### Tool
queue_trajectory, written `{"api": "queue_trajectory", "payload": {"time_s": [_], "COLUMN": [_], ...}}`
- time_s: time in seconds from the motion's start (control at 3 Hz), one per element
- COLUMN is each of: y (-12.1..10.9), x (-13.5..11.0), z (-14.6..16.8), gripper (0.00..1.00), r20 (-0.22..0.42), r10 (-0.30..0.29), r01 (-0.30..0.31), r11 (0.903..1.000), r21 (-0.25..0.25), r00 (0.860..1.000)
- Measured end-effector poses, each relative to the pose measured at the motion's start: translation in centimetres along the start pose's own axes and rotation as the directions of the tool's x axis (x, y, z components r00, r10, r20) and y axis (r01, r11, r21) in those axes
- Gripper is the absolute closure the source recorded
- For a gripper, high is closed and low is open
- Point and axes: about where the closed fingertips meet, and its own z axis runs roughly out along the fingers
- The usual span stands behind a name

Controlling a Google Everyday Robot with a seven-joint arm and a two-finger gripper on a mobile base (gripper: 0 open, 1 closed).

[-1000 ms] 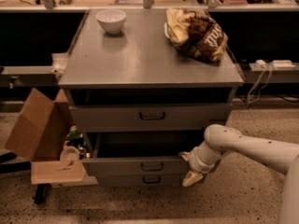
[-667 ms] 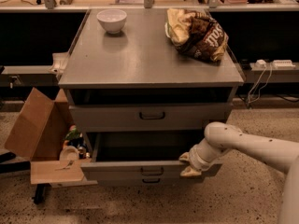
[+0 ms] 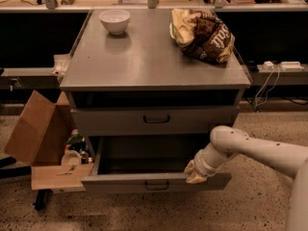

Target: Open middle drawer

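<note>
**Middle drawer open, gripper at its front edge**

The wide grey metal middle drawer [image 3: 120,183] with a small black centre handle stands out well forward of the grey metal cabinet [image 3: 144,61], its dark inside showing. The drawer front above [image 3: 115,121] sits flush. The cream-coloured gripper [image 3: 195,173] rests on the top rim of the open drawer's front, right of the handle. Whether it is clamped or loose: cannot tell. On the cabinet top are a white bowl [image 3: 114,20] back left and a crumpled brown snack bag [image 3: 204,32] back right.

The middle drawer [image 3: 120,183] stands pulled well out of the grey cabinet [image 3: 144,57] toward six o'clock. The gripper [image 3: 195,173] rests against its front's top edge, at three o'clock from the black handle [image 3: 157,185].
</note>
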Motion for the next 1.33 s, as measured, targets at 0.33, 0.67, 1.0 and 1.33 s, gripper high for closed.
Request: {"api": "queue_trajectory", "payload": {"time_s": [0.33,0.67,1.0,1.33], "y": [1.12,1.13,1.89,1.88], "x": [-0.23,-0.28,-0.42,-0.48], "z": [0.24,0.13,0.3,0.17], "gripper": [1.0,1.0,1.0,1.0], "r20": [0.017,0.018,0.033,0.034], "r10": [0.006,0.006,0.014,0.014], "r01": [-0.006,-0.006,-0.013,-0.013], "r11": [0.9999,0.9998,0.9995,0.9995], "r21": [-0.016,-0.016,-0.03,-0.03], "r00": [1.0,1.0,0.999,0.999]}}
